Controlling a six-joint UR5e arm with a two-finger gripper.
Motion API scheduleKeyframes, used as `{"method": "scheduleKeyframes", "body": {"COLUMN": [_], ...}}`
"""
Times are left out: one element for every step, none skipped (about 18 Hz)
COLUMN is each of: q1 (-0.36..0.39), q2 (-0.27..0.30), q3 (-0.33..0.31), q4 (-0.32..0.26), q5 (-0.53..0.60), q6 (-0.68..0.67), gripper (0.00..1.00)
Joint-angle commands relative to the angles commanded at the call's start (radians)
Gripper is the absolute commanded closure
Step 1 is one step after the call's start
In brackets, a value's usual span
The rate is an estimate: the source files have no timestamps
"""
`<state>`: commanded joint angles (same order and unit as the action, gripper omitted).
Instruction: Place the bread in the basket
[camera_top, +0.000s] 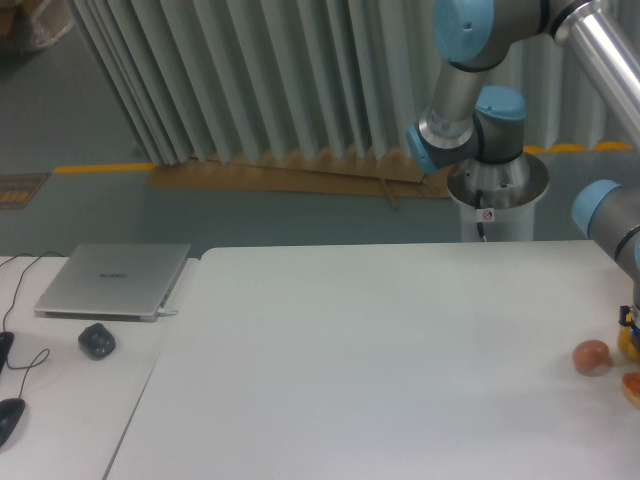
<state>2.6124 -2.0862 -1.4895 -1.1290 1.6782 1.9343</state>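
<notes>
The gripper lay out of view past the right edge, so its fingers' state could not be told. The bread (633, 387) sat at the table's (380, 360) right edge, partly cut off, near an egg-like ball (591, 356), under a yellow thing (630, 342). The arm (470, 90) reached overhead.

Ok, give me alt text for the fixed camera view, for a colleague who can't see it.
A UR5e arm reaches off the right edge over a white table; its gripper is out of view. At the table's right edge sit a pinkish-brown egg-like ball, a cut-off piece of orange-tan bread and something yellow. A closed laptop and mouse lie far left.
</notes>
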Motion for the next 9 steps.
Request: {"method": "scheduleKeyframes", "body": {"q1": [0.000,0.000,-0.002,-0.002,-0.006,-0.009,-0.009,-0.012,-0.012], "q2": [0.000,0.000,0.002,0.003,0.005,0.012,0.015,0.020,0.028], "q3": [0.000,0.002,0.002,0.003,0.003,0.008,0.008,0.008,0.008], "q4": [0.000,0.000,-0.002,-0.002,-0.002,-0.005,-0.006,-0.006,-0.008], "q5": [0.000,0.002,0.002,0.002,0.002,0.003,0.003,0.005,0.005], "q6": [0.000,0.000,0.000,0.000,0.000,0.000,-0.002,-0.002,-0.002], "gripper": [0.69,0.69,0.69,0.69,0.69,0.69,0.69,0.69,0.69]}}
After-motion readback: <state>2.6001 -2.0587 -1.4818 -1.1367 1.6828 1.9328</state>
